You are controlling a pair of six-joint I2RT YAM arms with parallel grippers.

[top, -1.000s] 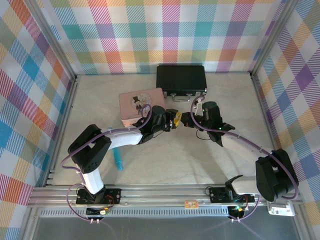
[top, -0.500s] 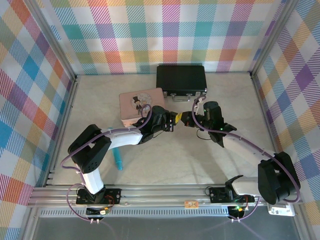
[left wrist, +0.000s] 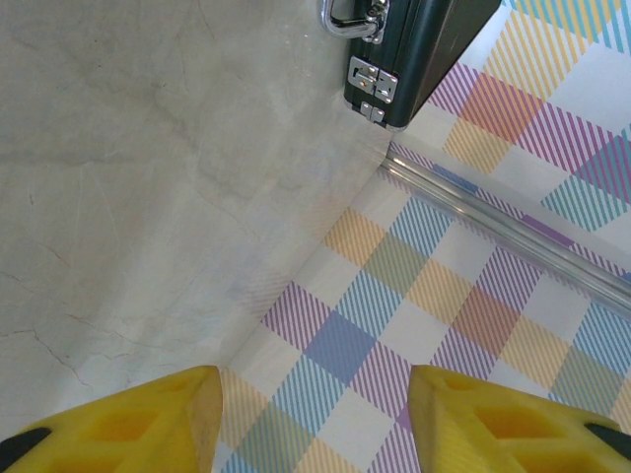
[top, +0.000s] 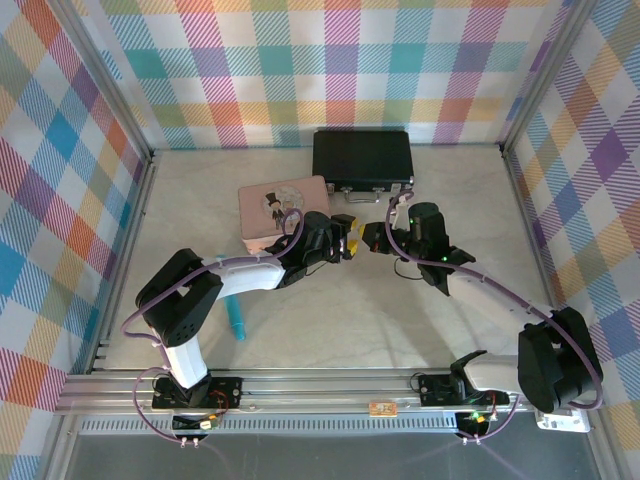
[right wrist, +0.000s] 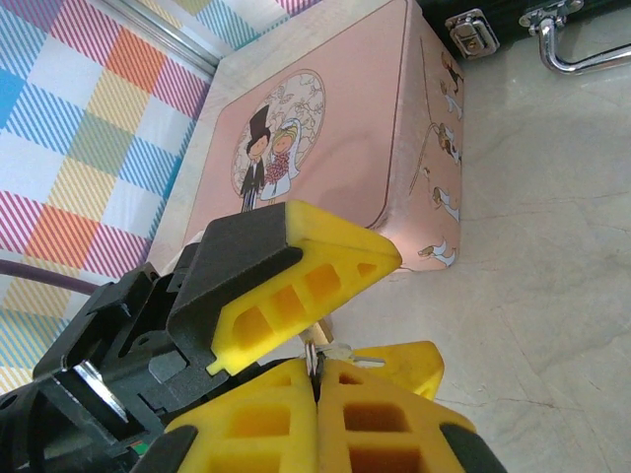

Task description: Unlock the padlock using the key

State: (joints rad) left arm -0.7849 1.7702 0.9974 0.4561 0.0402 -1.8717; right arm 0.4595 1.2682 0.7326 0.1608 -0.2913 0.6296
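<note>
Right gripper (right wrist: 315,399): squeezed fully together on a thin grey metal sliver poking out between the tips, taken to be the padlock's shackle.
Left gripper (left wrist: 315,419): spread wide in its own wrist view, with bare table (left wrist: 148,197) and plaid wall in the gap and nothing pinched there.
Meeting point: tips of both arms nearly touching above the table, just beside the near right corner of the pink tin (top: 283,210) and in front of the black case (top: 362,158).
Padlock: held by its shackle; its body possibly the pale gold sliver (right wrist: 322,331) just above, between the left gripper's yellow fingers (right wrist: 296,271) (too small to call).
Done so far: padlock in a firm pinch and level with the other gripper, by the look of it.
Left to do: gripping the key with the left gripper, turning it, springing the shackle; no open shackle anywhere in sight.
Progress: early to middle, judged from the grip and the closeness of the two tips.
Risk: tiny padlock on a thin hold, easy to twist or slip on contact.
</note>
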